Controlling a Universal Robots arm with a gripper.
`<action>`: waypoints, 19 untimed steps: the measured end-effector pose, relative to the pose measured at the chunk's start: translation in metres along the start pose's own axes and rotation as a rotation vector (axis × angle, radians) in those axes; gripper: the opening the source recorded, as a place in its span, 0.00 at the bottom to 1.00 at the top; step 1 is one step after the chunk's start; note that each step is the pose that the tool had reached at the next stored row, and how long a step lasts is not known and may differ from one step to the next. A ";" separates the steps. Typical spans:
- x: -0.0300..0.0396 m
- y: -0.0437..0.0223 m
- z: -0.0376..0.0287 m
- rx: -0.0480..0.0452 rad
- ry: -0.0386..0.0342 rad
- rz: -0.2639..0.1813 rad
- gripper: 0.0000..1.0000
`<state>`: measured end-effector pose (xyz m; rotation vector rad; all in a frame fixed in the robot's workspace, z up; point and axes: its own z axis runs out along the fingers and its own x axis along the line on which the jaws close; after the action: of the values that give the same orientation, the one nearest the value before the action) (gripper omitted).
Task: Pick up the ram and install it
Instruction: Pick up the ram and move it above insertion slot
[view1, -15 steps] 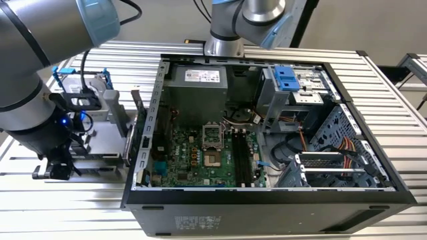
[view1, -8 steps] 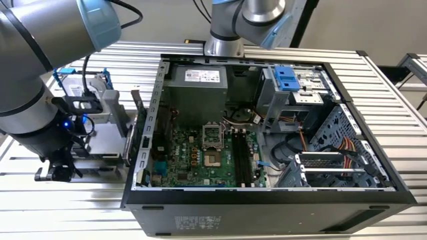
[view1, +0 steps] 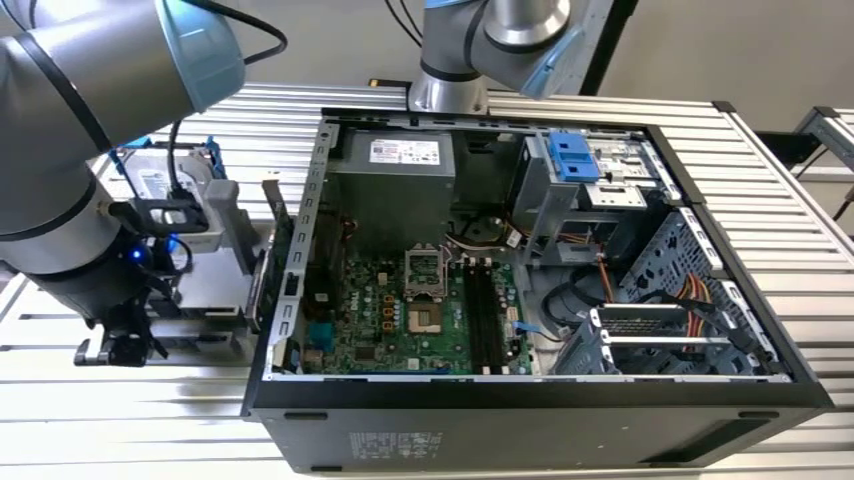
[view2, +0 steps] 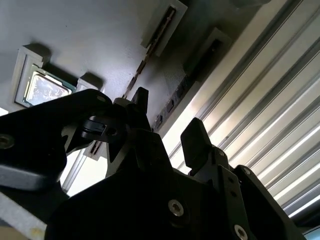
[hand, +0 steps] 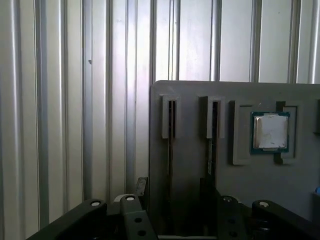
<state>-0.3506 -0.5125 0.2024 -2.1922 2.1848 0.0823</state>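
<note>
Ram (hand: 171, 150) stands on edge in the grey tray's (hand: 190, 90) outer slot, the one farther from the processor chip (hand: 270, 131). I see my claw (view2: 168, 112) open, its fingers (view2: 195, 139) astride the stick, off the exterior view's left of the computer case (view1: 534, 430).

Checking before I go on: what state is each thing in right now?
gripper: open, holding nothing.
ram: on edge in a slot of the tray, ungripped.
processor chip: seated in its tray recess.
computer case: side open.
motherboard slots: empty.
</note>
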 end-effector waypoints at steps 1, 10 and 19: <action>0.0000 0.0000 0.0009 -0.0002 0.0000 0.000 1.00; 0.0005 0.0000 0.0077 -0.0005 0.0000 0.000 1.00; 0.0014 0.0000 0.0085 -0.0006 0.0000 0.000 1.00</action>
<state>-0.3506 -0.5133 0.1938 -2.1924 2.1852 0.0829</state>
